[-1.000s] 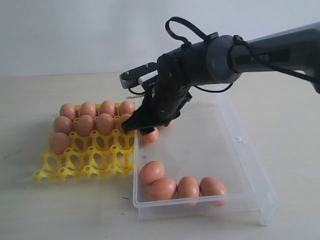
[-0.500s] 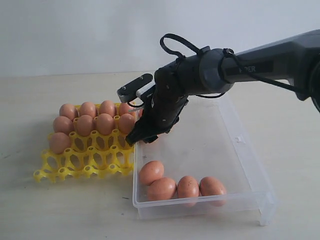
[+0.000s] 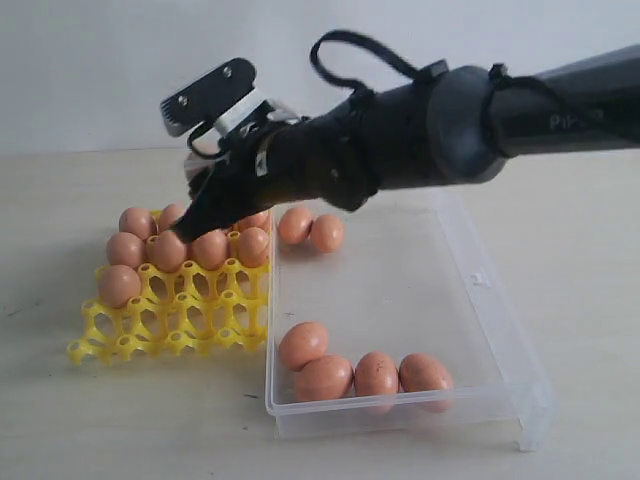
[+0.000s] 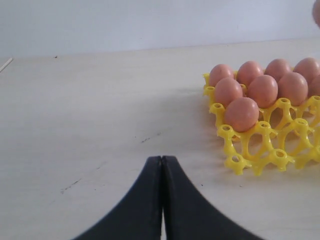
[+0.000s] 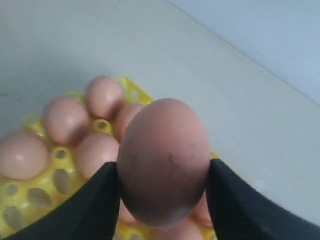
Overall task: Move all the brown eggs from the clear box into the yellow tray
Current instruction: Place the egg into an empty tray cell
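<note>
My right gripper (image 3: 200, 222) reaches across over the back rows of the yellow tray (image 3: 170, 322), shut on a brown egg (image 5: 164, 160) held between its two black fingers. The arm hides that egg in the exterior view. Several brown eggs (image 3: 125, 248) fill the tray's far cups, and its near cups are open. The clear box (image 3: 400, 290) holds two eggs (image 3: 310, 228) at its far end and several eggs (image 3: 360, 372) along its near wall. My left gripper (image 4: 162, 160) is shut on nothing, well above the table beside the tray (image 4: 260, 150).
The pale table (image 3: 60, 420) surrounds the tray and box. The clear box's left wall touches the tray's right side. The right arm (image 3: 440, 130) spans the far end of the box. A plain wall stands behind.
The right gripper has moved left and up from the box's far left corner to above the tray, carrying the egg. Two eggs at the box's far end are now uncovered.
</note>
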